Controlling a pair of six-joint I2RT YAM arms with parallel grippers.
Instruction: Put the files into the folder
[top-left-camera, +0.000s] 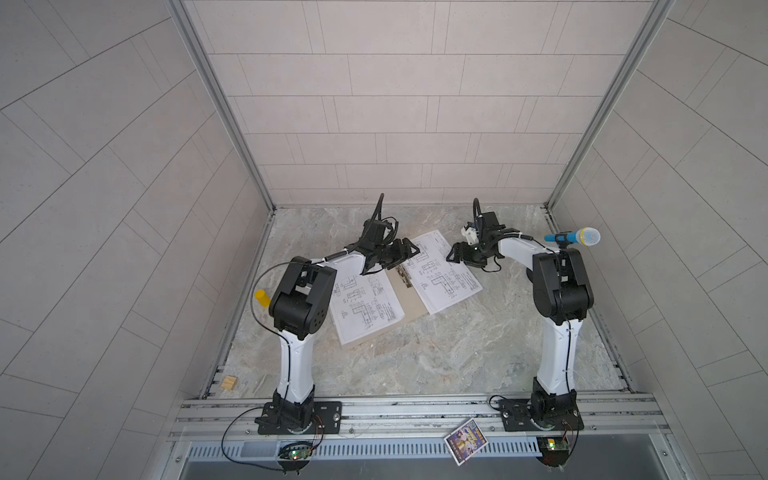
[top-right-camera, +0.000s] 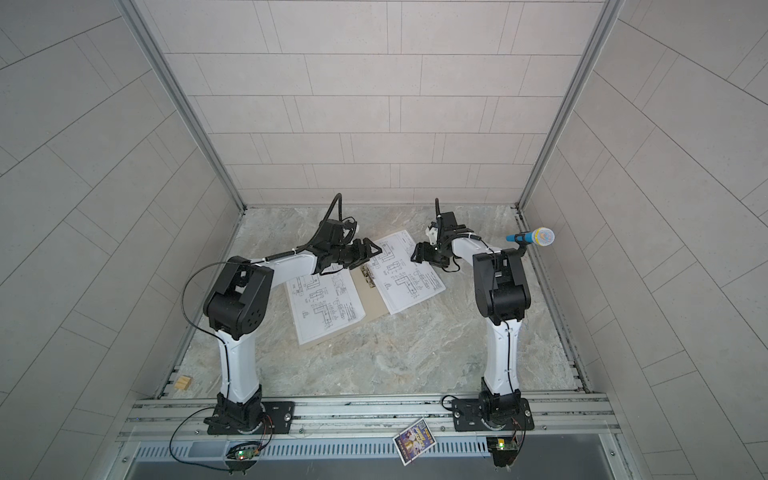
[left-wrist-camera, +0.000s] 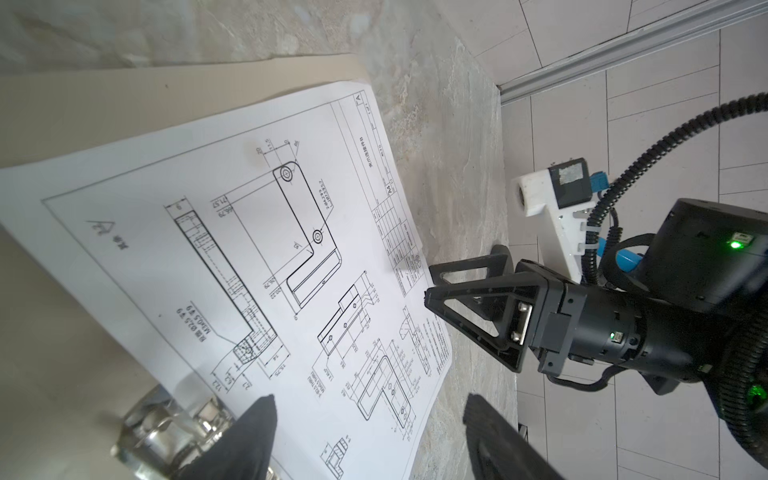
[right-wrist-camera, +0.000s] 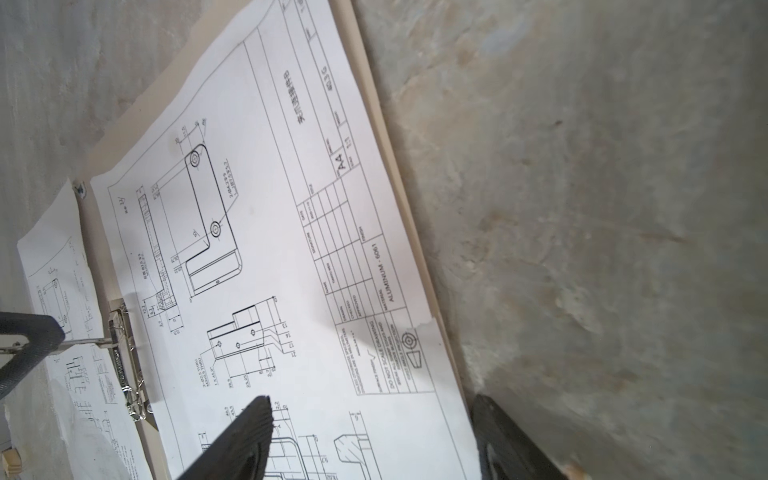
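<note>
White sheets with black line drawings (top-left-camera: 365, 309) lie on both halves of the open tan cardboard folder (top-left-camera: 409, 305) on the marble surface (top-left-camera: 457, 353). Left pincer (top-left-camera: 412, 251) and right pincer (top-left-camera: 452, 254) hover above, jaws apart, empty.

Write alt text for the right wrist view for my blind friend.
A white sheet of technical drawings lies on an open tan folder, with the right gripper open over its edge. A metal clip at the spine separates it from a second sheet.

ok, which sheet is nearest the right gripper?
The sheet on the folder's right half; the right gripper hovers at its edge. The other sheet covers the left half.
</note>
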